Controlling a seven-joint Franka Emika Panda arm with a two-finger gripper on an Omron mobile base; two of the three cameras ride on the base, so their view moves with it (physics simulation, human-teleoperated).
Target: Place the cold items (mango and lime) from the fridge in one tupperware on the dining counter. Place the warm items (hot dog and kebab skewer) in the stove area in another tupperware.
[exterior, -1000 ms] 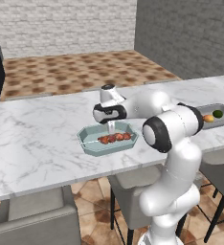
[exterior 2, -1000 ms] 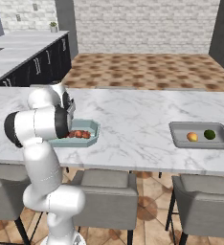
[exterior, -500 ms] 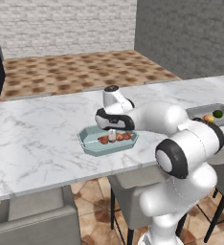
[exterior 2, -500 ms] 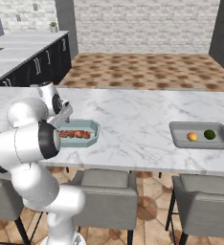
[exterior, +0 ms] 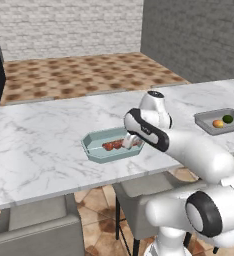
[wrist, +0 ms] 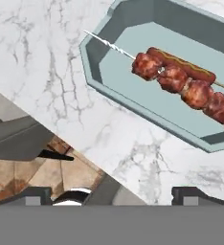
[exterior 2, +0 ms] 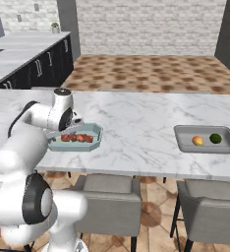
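Teal is the colour of the tupperware [wrist: 133,103] on the marble dining counter [exterior: 44,150], and the kebab skewer [wrist: 181,86] and the hot dog [wrist: 193,67] lie in it side by side, touching. In the hand view both foods lie up and to the right of the gripper [wrist: 111,194], with bare counter between them and the finger tips. The skewer's long stick runs slantwise across the box, its sharp end toward one corner. The jaws are spread wide and hold nothing. In the right base view the gripper [exterior 2: 75,125] hangs just beside the near edge of the tupperware [exterior 2: 95,139]. Well apart, far along the counter, a grey tupperware [exterior 2: 186,144] holds the mango [exterior 2: 198,141] and the lime [exterior 2: 215,138]. Both boxes still have room in them. Grey chairs [exterior 2: 107,197] stand under the counter edge, low enough not to block the arm.
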